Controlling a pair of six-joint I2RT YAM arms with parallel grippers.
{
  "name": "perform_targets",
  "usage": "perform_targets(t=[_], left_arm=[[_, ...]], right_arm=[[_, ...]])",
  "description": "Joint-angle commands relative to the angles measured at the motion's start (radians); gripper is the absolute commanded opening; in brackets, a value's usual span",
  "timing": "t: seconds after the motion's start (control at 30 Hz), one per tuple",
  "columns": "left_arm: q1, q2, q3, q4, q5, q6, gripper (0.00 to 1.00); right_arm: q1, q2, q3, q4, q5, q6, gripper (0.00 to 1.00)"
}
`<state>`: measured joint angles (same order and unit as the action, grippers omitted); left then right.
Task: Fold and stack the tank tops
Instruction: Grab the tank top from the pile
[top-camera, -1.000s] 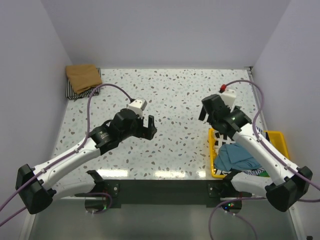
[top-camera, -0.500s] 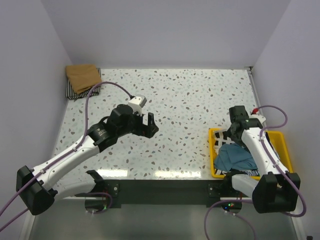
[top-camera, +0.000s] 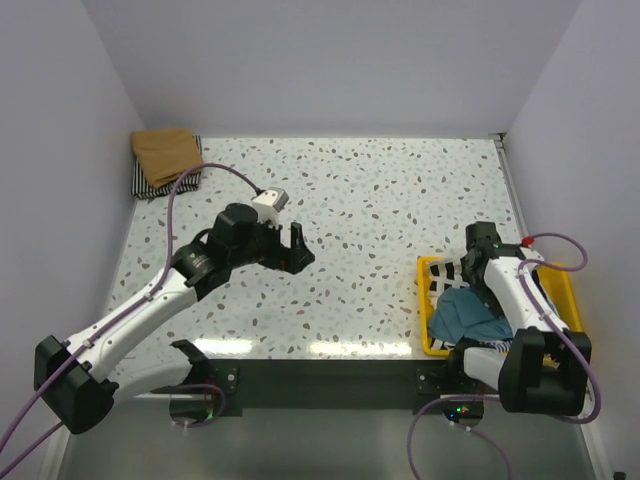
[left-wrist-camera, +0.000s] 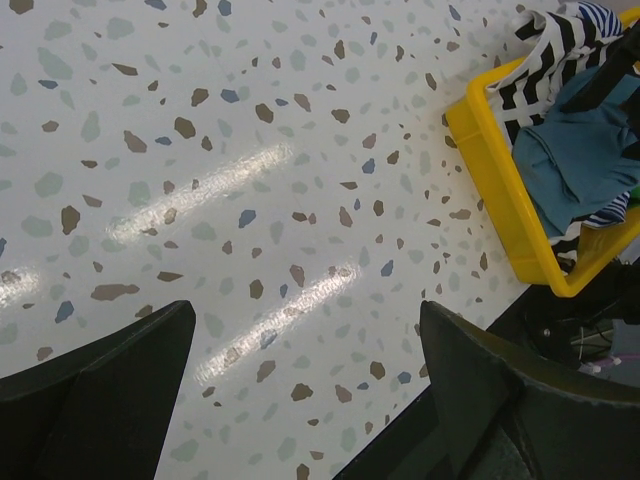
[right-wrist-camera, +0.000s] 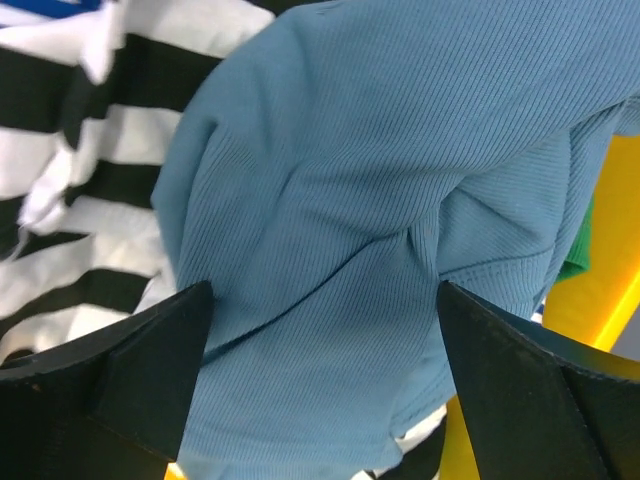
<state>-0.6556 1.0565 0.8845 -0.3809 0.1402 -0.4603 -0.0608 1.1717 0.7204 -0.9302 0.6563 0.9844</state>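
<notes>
Since the right wrist cam is basically buried in laundry, you get a good look at the fabric. The teal tank top is a fine ribbed knit, soft and crumpled into a few loose folds. It's lying over a black-and-white striped top with wide bands. A sliver of green cloth peeks out at the right edge, against the smooth glossy yellow tray. The tray is a rectangular plastic bin at the near right of the speckled terrazzo table, which is shiny enough to throw back strips of light.

Right pincer is spread wide with nothing in it, one black finger on each side of the teal top and right over it. Can't tell if the tips actually touch the cloth. Left pincer is also wide open and empty, hanging over bare table left of centre, well apart from the tray and its pile. Way off in the far left corner there's a folded tan-brown top lying on a folded striped one, both flat and squared off.

Compared with a second ago, the right arm was up over the table by the far edge of the tray, and it's now pulled back and dipped down into it. Left arm has barely shifted. Both pincers were open then too, and the far-left stack hasn't moved.
</notes>
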Motion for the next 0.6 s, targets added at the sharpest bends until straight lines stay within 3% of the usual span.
perform_targets(t=[0.0,0.1,0.17,0.2,0.33,0.37,0.4,0.57], left_arm=[[0.005,-0.007,-0.013,0.039,0.047,0.012,0.99],[0.005,-0.007,-0.019,0.037,0.041,0.015,0.99],[0.005,-0.009,-0.019,0.036,0.042,0.015,0.99],[0.005,-0.012,-0.018,0.034,0.039,0.015,0.99],[0.010,-0.021,-0.016,0.031,0.030,0.012,0.98],[0.010,-0.023,-0.015,0.031,0.030,0.011,0.99],[0.011,-0.023,-0.013,0.030,0.029,0.011,0.99],[0.020,-0.033,-0.001,0.019,0.016,0.009,0.98]], right_arm=[[-0.051,0.019,-0.033,0.111,0.007,0.017,0.94],[-0.066,0.046,-0.047,0.154,-0.009,0.016,0.88],[-0.073,0.069,-0.042,0.156,-0.015,0.016,0.73],[-0.073,0.063,-0.026,0.133,-0.011,0.023,0.52],[-0.073,-0.012,0.023,0.068,-0.017,-0.013,0.11],[-0.073,-0.059,0.060,0.053,-0.023,-0.041,0.05],[-0.071,-0.085,0.085,0.022,-0.029,-0.055,0.00],[-0.071,-0.213,0.299,-0.053,-0.128,-0.171,0.00]])
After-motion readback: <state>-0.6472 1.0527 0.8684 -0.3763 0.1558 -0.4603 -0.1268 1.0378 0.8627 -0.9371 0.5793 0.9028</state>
